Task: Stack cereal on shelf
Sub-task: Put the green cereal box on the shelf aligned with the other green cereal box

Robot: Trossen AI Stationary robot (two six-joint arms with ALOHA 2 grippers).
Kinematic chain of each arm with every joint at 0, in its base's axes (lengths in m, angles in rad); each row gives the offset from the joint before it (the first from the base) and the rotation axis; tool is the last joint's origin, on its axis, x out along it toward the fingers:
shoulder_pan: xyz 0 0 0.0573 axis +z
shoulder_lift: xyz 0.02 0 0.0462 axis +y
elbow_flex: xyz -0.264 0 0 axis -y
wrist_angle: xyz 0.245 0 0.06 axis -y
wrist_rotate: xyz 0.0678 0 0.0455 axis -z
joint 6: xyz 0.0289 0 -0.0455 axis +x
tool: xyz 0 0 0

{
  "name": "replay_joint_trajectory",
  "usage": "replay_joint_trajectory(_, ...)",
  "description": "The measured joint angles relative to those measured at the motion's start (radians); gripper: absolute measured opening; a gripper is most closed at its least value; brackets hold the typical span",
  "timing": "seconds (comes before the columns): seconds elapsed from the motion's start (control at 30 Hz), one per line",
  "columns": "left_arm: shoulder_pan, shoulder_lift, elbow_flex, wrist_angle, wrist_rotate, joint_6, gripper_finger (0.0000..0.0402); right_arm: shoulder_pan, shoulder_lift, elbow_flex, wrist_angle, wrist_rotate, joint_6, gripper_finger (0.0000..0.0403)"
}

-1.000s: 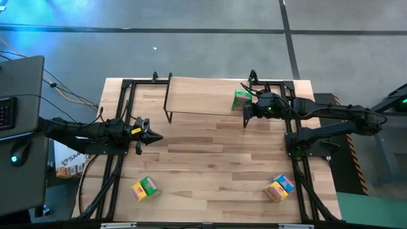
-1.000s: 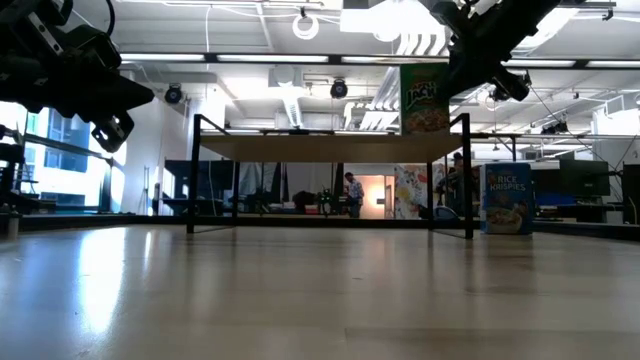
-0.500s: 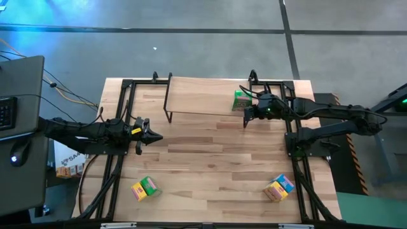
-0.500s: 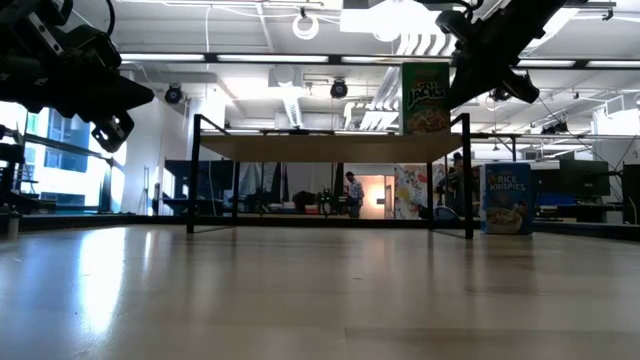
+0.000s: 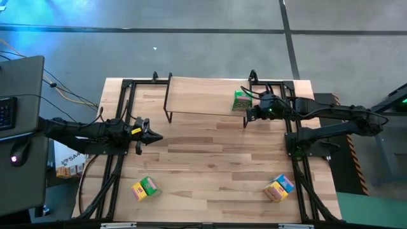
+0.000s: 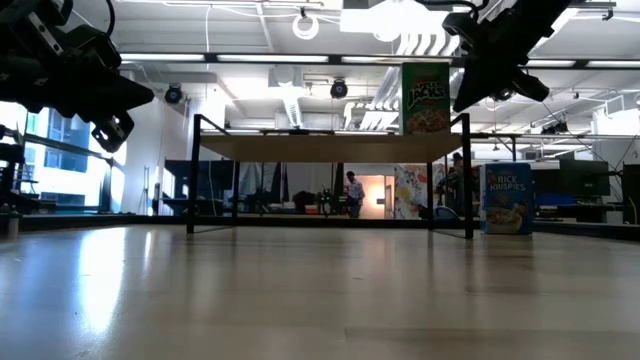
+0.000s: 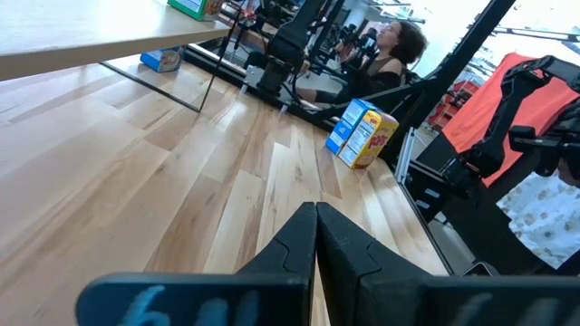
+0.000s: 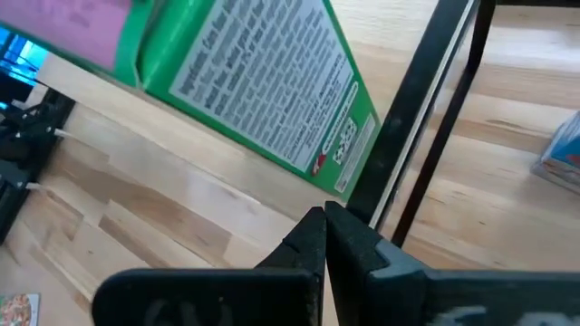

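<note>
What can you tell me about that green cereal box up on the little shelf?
The green cereal box is a small cardboard carton standing upright on the light wood top of the shelf, near its right end. Its front reads "Jacks" in large letters over a picture of cereal. In the right wrist view, one green panel carries dense dark print on a white block and another looks pink. Nothing holds it: the right gripper is shut, empty and just beside it, off the shelf's edge. Only the shelf touches the box.

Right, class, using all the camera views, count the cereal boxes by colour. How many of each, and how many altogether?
Green cereal boxes: 2
Yellow cereal boxes: 2
Blue cereal boxes: 2
Total: 6
</note>
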Motion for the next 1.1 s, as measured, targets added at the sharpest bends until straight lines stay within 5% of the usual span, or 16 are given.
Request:
replay_joint_trajectory(0.23,0.000,0.000,0.000,0.000,0.000,0.000,0.0003,0.000,-0.015,0.000,-0.003,-0.066,-0.053,0.0000)
replay_joint_trajectory(0.5,0.000,0.000,0.000,0.000,0.000,0.000,0.0003,0.053,-0.130,0.000,0.153,-0.327,-0.393,0.0000)
replay_joint_trajectory(0.77,0.000,0.000,0.000,0.000,0.000,0.000,0.0003,0.219,-0.296,-0.055,0.194,-0.254,-0.426,0.0000)
replay_joint_trajectory(1.1,0.000,0.000,0.000,0.000,0.000,0.000,0.0003,0.291,-0.385,-0.369,0.815,-0.265,-0.417,0.0000)
